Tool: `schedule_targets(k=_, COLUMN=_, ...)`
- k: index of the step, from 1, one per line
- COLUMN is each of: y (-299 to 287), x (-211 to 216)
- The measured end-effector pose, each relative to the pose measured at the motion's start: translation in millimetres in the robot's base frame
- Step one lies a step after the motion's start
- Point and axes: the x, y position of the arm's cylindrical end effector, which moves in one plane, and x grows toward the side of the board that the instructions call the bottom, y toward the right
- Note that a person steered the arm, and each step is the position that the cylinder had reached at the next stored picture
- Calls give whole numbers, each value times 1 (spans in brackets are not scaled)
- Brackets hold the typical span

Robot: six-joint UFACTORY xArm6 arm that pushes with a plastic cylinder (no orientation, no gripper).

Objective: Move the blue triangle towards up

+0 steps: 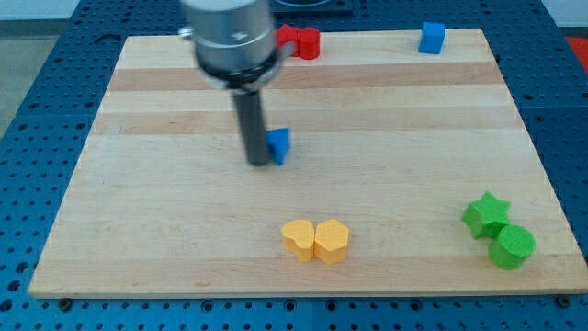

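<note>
The blue triangle (279, 144) lies on the wooden board (386, 184), a little left of the middle. My tip (257, 163) is at the end of the dark rod, right beside the triangle's left side and slightly below it, touching or nearly touching it. The rod hides part of the triangle's left edge.
A blue cube (432, 38) sits at the top right edge. A red block (301, 41) sits at the top, partly hidden by the arm. Two yellow blocks (315, 240) lie at the bottom centre. A green star (486, 215) and a green cylinder (512, 246) lie at the bottom right.
</note>
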Motion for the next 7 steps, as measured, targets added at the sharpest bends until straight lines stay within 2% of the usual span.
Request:
schedule_targets(k=2, y=130, x=-56)
schedule_targets(k=4, y=192, x=-101)
schedule_targets(k=5, y=199, x=-108)
schedule_targets(k=7, y=141, x=-85)
